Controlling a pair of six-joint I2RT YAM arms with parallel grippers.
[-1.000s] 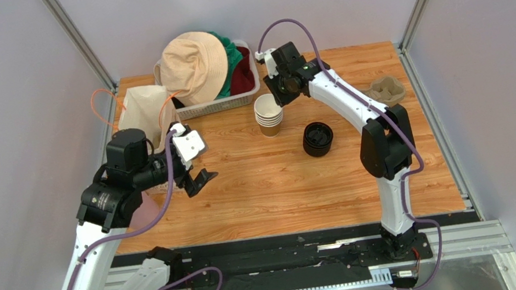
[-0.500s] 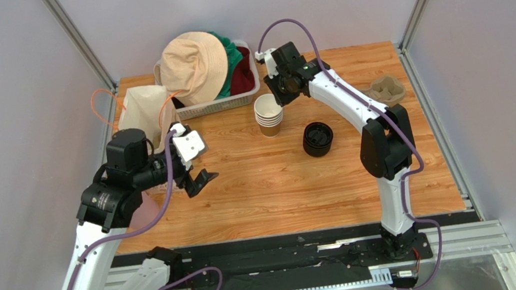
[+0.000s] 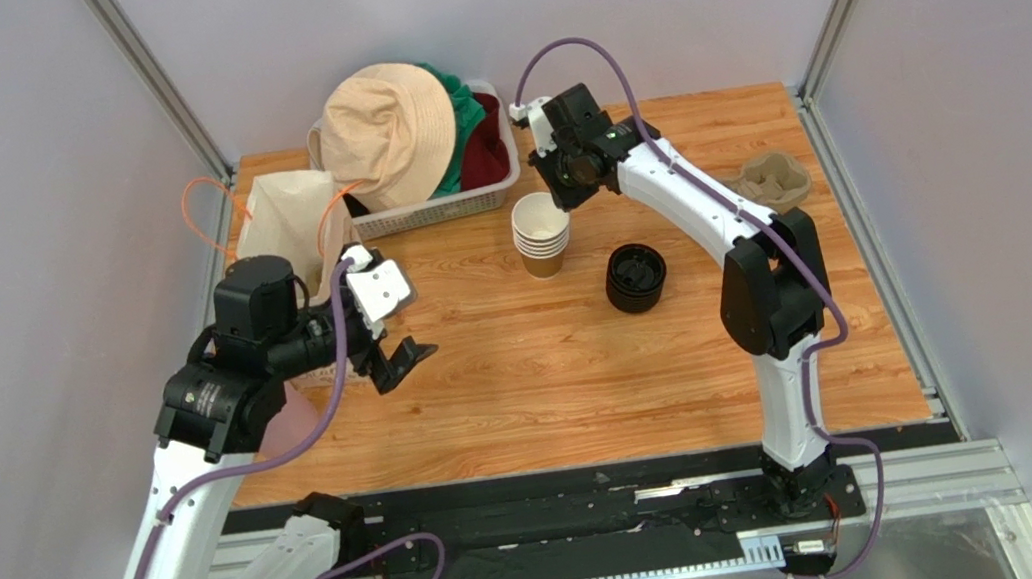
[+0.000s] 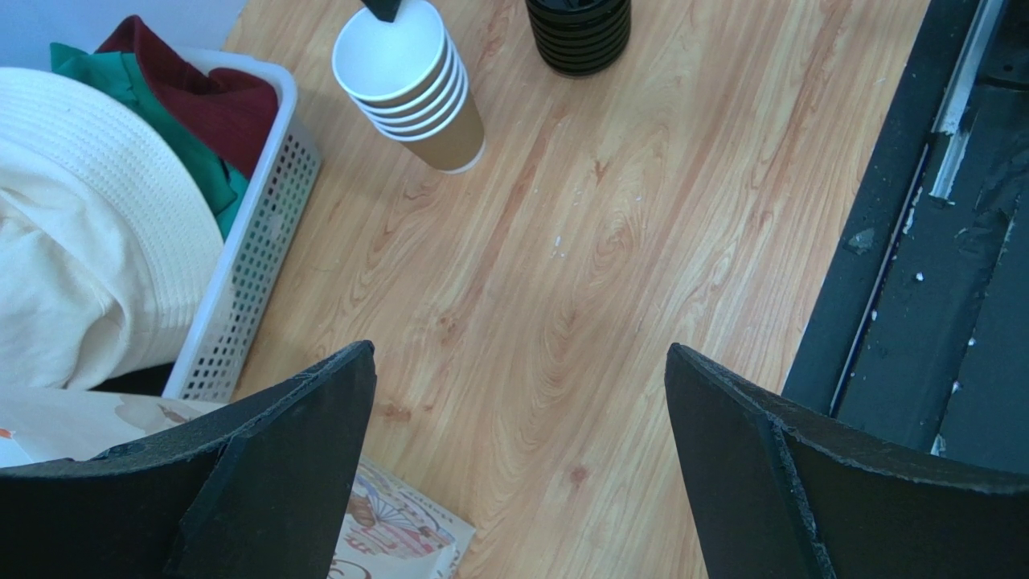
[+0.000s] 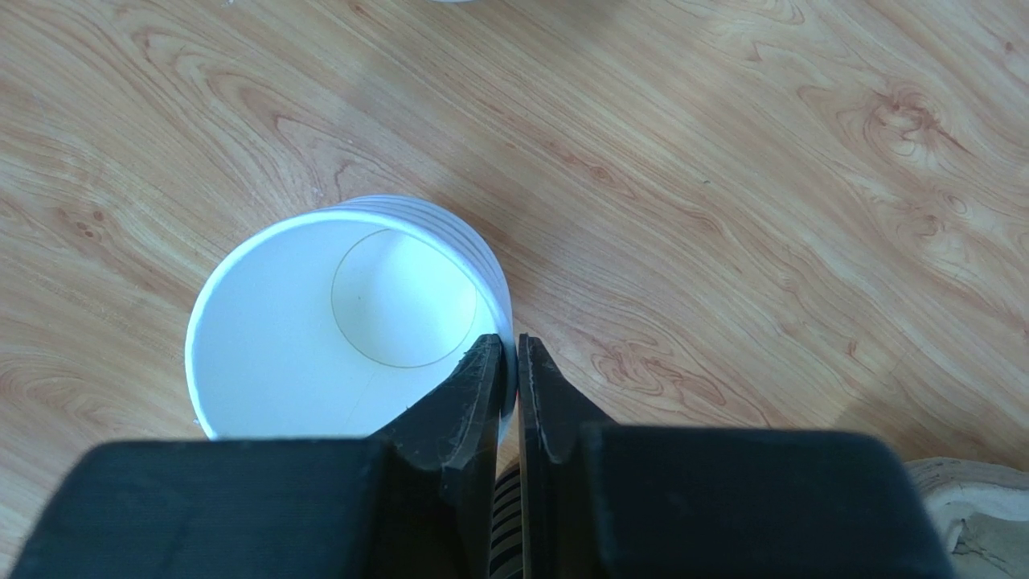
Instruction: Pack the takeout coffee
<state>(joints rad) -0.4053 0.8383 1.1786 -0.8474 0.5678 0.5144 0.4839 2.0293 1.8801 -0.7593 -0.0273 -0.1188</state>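
In the right wrist view I see the right gripper (image 5: 510, 352) almost fully closed, with only a thin slit between its two fingers. The white rim of the top paper cup (image 5: 302, 350) sits in this slit. One finger is inside the cup and the other is outside, against the wall. So the gripper pinches the cup by its rim, at the lower right side of the cup's mouth in this view. The cup is white and empty inside, and it has no lid on it.

This cup is the highest one in a stack of cups (image 3: 539, 238), which are nested one in another. The stack stands upright on the tabletop (image 3: 537, 393), in the upper middle of the top view, just right of the white basket (image 3: 428, 214). I cannot tell if the top cup is already lifted a little out of the others. The stack of black lids (image 3: 636, 277) stands near the cups, to the lower right, and does not touch them.

The left gripper (image 4: 517, 362) is opened wide, and between its fingers I see only bare wood. It holds nothing and touches nothing. In the top view it hangs over the left part of the tabletop, beside the paper bag (image 3: 291, 227), well apart from the cups.
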